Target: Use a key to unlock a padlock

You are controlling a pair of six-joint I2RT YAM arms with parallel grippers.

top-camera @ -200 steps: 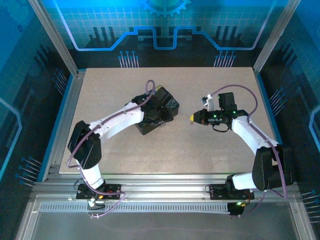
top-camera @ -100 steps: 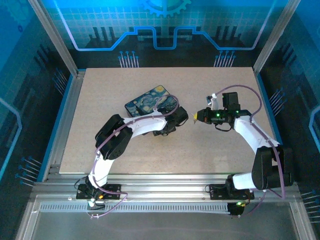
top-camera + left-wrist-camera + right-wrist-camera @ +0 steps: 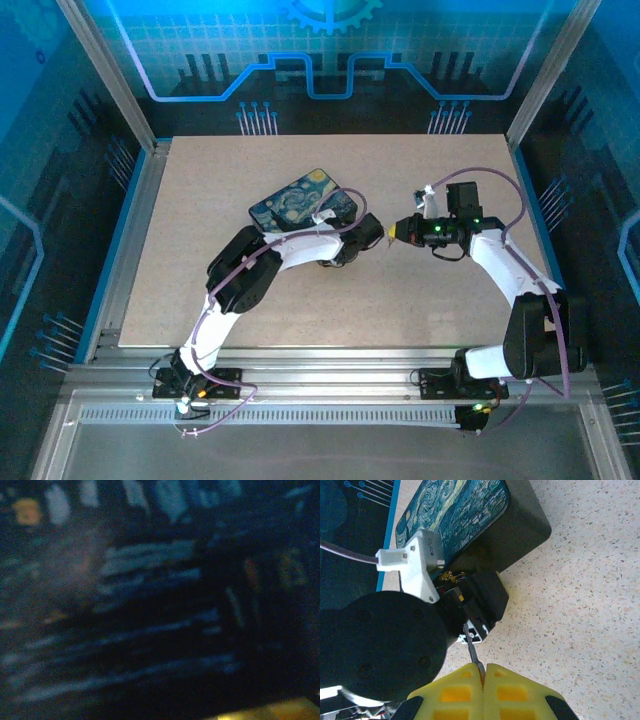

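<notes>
Right fingers pinched on the key, just beside the painted box.

The right fingers, 2 yellow halves pressed together, clamp the key, a thin dark blade sticking out from between them, off the near right corner of the black box with its swirling blue-and-yellow lid. The key's tip points at the left gripper, a black block just right of the box. Whether the left fingers are apart or together I cannot tell. A small brass-coloured bit shows on that block's box side, too small to name. The box sits mid-counter.
</notes>
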